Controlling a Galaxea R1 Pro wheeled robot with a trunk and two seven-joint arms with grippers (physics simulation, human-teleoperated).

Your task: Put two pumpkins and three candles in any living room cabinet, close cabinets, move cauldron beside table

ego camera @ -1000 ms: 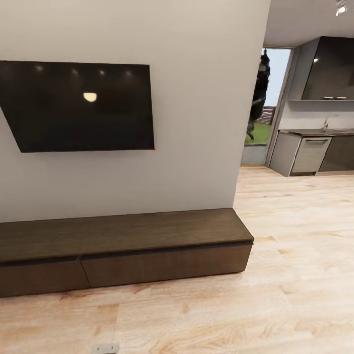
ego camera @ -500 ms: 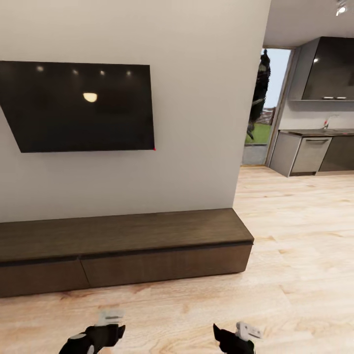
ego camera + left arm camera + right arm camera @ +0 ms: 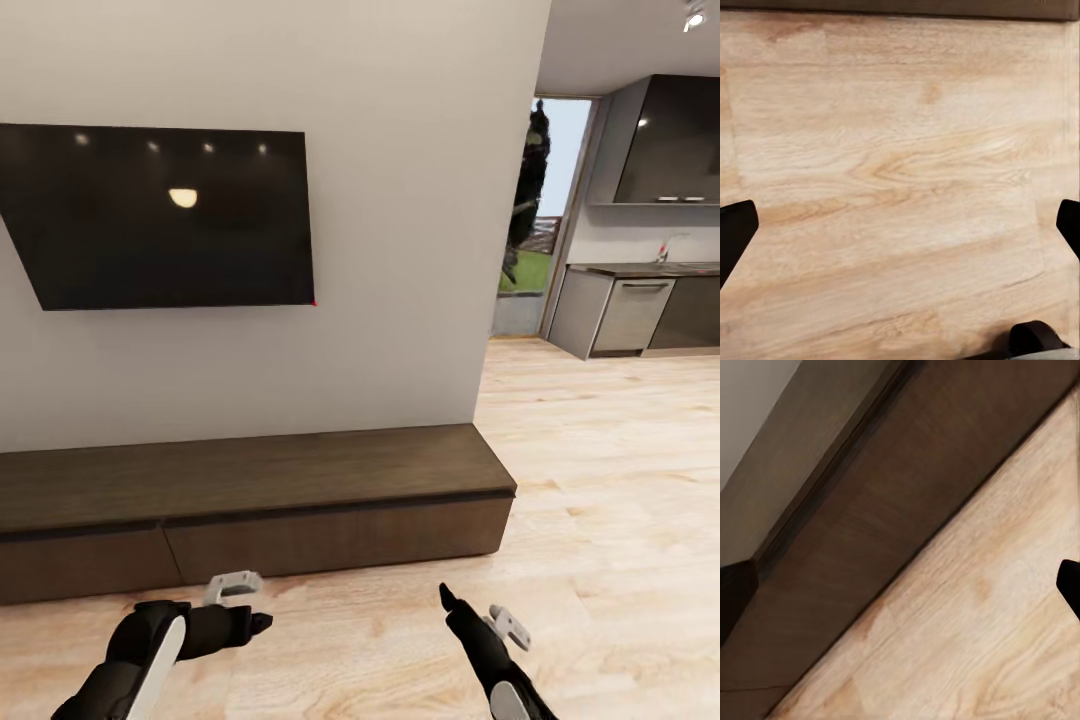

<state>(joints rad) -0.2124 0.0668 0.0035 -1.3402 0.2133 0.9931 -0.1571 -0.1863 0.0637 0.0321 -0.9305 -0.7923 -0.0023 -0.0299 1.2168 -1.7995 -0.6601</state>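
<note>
The long, low dark-brown cabinet (image 3: 300,500) stands against the white wall under the TV, and the drawer fronts in view are closed flush. My left gripper (image 3: 255,622) hovers over the plank floor just in front of it, open and empty. My right gripper (image 3: 446,598) is raised to the right of it, also open and empty. In the right wrist view the cabinet (image 3: 870,532) front runs diagonally close ahead. The left wrist view looks down at floor, with the cabinet (image 3: 900,7) base along one edge. The pumpkins, candles, cauldron and table are out of view.
A black wall-mounted TV (image 3: 160,215) hangs above the cabinet. Light wood floor (image 3: 600,480) stretches right past the wall's end toward a kitchen with grey counter units (image 3: 630,310), dark upper cupboards (image 3: 670,140) and a glass door (image 3: 535,210).
Both arms have risen into the head view from below; the grippers now sit higher and closer to the cabinet front. The camera and the room have not shifted.
</note>
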